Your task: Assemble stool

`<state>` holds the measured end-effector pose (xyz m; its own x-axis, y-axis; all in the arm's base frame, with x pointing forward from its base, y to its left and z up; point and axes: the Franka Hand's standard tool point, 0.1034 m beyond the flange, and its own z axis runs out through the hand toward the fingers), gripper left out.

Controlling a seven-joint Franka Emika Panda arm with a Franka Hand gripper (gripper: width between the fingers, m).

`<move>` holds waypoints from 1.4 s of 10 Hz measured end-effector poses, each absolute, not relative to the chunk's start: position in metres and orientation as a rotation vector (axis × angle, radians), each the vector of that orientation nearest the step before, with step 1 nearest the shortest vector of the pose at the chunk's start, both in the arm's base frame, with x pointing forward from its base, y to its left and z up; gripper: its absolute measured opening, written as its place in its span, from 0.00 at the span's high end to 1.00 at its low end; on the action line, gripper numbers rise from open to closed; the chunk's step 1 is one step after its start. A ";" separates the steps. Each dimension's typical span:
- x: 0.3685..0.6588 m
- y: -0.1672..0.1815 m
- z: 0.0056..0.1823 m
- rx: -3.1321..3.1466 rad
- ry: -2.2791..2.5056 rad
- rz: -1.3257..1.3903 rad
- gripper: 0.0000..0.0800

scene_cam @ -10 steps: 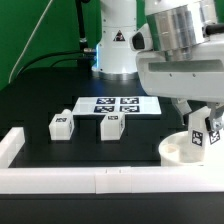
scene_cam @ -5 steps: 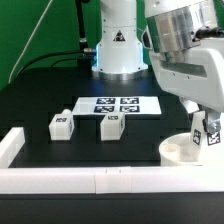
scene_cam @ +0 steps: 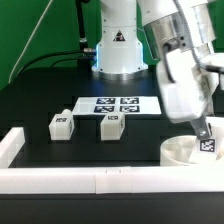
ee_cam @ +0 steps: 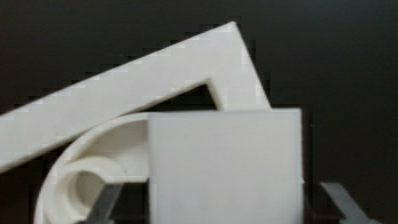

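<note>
The round white seat disc (scene_cam: 180, 152) lies at the exterior view's right, against the front rail. My gripper (scene_cam: 205, 136) is shut on one white leg (scene_cam: 208, 144), tag facing the camera, held at the disc's right edge. In the wrist view the held leg (ee_cam: 217, 160) fills the middle between my gripper's (ee_cam: 222, 205) dark fingers (ee_cam: 116, 195), with the seat disc (ee_cam: 86, 165) beside and below it. Two more tagged legs (scene_cam: 61, 125) (scene_cam: 111, 125) lie side by side on the black table at the exterior view's left.
The marker board (scene_cam: 118, 104) lies behind the two loose legs. The long white rail (scene_cam: 90, 181) borders the table's front and turns a corner at the exterior view's left; a corner of it shows in the wrist view (ee_cam: 169, 80). The arm's base (scene_cam: 116, 45) stands at the back.
The wrist has swung and tilted, and the held leg has shifted slightly right and lower, toward the seat disc's right rim. The two loose legs have not moved.
</note>
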<state>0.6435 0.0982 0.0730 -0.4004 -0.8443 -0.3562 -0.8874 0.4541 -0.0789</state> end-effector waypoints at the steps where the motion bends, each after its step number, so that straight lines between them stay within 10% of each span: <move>1: 0.643 0.099 0.072 -1.403 2.404 0.193 0.57; 11: 0.643 0.117 0.072 -1.048 2.549 0.198 0.57; 13: 0.642 0.117 0.072 -1.053 2.547 0.198 0.25; 14: 0.642 0.117 0.072 -1.075 2.537 0.193 0.25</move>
